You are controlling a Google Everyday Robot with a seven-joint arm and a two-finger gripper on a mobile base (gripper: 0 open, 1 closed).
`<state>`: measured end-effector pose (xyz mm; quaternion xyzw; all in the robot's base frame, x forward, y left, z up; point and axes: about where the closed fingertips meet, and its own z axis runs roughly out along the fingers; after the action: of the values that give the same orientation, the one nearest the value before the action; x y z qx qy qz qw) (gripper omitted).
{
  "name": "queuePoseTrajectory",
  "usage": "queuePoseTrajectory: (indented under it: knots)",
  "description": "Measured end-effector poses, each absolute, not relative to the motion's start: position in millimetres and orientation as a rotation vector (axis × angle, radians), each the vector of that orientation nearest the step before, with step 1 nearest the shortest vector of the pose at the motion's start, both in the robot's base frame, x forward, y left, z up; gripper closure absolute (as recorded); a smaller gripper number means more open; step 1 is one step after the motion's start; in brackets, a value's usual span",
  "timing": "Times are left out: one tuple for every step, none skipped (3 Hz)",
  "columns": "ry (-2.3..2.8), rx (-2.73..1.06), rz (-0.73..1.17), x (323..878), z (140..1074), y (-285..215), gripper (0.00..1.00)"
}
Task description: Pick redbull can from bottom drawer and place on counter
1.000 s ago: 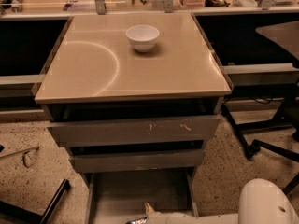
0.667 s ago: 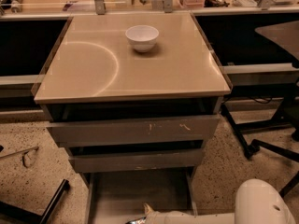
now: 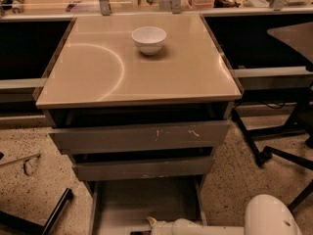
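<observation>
**Arm's barely budged, gripper down in the bottom drawer**

Compared with a second ago, the big white rounded arm housing (image 3: 271,217) in the lower right has slid a touch to the left. Otherwise nothing has really changed, and the bowl and the drawers sit just where they were.

The gripper (image 3: 148,224) is at the very bottom edge of the frame, a little left of centre. It's on the end of a white forearm that reaches in from the right, low over the floor of the bottom drawer (image 3: 142,199). Most of it is cut off by the frame edge, so I can't tell if it's gripping anything or hanging loose.

I can't make out the can either. The spot right by the gripper is too cropped to say.

The bottom drawer is pulled out the furthest, a flat grey tray with low side walls. Above it are two grey drawer fronts, and the upper one (image 3: 139,136) has pale scratches right of centre.

The counter (image 3: 195,77) fills the upper middle of the frame, glossy tan with a curved light streak on its left half. A white bowl (image 3: 148,39) sits upright near its back edge. Speckled floor (image 3: 29,141) shows on both sides, and dark chair legs (image 3: 274,153) stand off to the right.
</observation>
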<state>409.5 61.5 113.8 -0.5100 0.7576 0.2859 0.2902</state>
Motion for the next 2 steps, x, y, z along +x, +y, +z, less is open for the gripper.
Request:
queuePoseTrajectory:
  knots:
    - [2.024,-1.364,0.772,409.8,110.0,60.8,0.26]
    - [2.024,-1.364,0.772,409.8,110.0,60.8,0.5]
